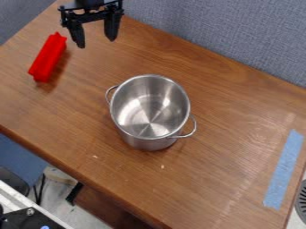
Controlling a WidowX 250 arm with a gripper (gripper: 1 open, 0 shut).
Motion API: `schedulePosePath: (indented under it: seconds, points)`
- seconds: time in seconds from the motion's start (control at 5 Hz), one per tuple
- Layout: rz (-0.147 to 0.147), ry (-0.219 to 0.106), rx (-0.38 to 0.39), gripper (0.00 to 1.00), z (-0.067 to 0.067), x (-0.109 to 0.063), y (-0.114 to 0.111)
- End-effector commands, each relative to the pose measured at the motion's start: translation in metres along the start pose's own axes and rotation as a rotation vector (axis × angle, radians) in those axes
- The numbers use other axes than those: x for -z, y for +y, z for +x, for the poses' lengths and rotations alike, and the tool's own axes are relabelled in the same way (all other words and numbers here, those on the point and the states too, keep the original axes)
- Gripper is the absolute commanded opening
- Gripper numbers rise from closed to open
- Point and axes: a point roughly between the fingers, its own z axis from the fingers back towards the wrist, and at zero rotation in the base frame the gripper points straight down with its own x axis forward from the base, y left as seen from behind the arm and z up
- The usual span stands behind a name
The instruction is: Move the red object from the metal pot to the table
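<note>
The red object, a small bright red block, lies flat on the table near its far left corner. The metal pot stands upright in the middle of the tabletop, and its inside looks empty. My gripper hangs above the table's back left area, just right of and behind the red block. Its two dark fingers are spread apart and point down, with nothing between them.
A strip of blue tape runs along the table near the right edge. A grey-blue wall stands behind the table. The table's front edge drops off to floor clutter at the lower left.
</note>
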Motion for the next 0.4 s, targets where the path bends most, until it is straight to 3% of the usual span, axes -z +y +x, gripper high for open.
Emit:
schedulePosePath:
  seconds: [0.0, 0.2]
  points:
    - [-0.025, -0.077, 0.039, 1.0, -0.019, -0.008, 0.022]
    - [-0.035, -0.063, 0.024, 1.0, -0.013, 0.001, 0.039]
